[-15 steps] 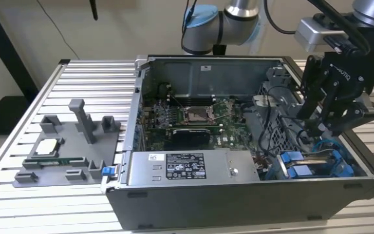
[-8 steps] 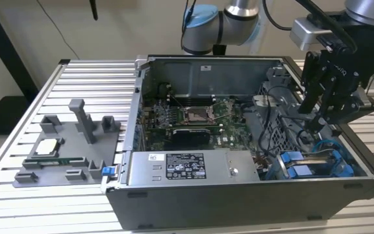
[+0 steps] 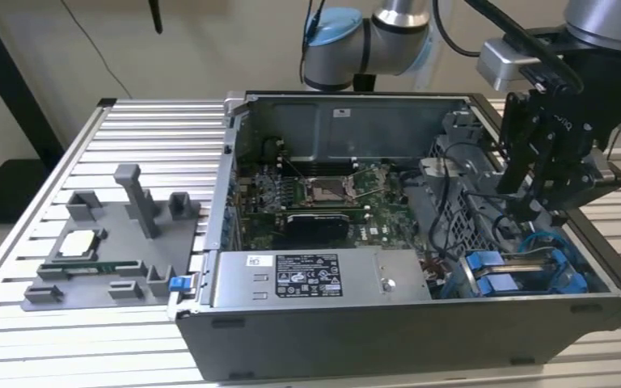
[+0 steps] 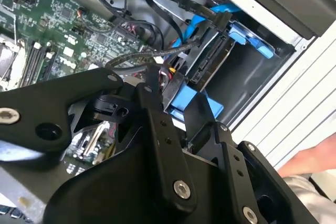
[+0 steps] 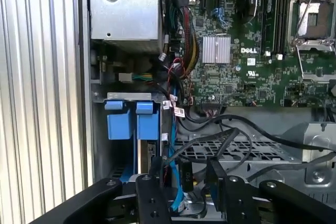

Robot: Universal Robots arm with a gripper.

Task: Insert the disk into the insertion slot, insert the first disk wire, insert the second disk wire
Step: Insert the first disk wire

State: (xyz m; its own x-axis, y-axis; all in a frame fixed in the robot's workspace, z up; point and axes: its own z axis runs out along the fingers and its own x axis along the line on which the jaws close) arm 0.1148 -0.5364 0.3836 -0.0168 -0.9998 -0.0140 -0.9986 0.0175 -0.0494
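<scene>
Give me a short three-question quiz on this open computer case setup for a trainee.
1. True or false: the computer case is open, with its motherboard exposed.
2. The gripper is nearest which? A) the insertion slot B) the CPU socket C) the power-supply box.
3. In the exterior view, on which side of the case does the grey fixture stand?
Key: 1 true; 2 A; 3 the exterior view's left.

The insertion slot (image 3: 521,275) lies (exterior view's right) beside the power supply box (image 3: 310,279).
</scene>
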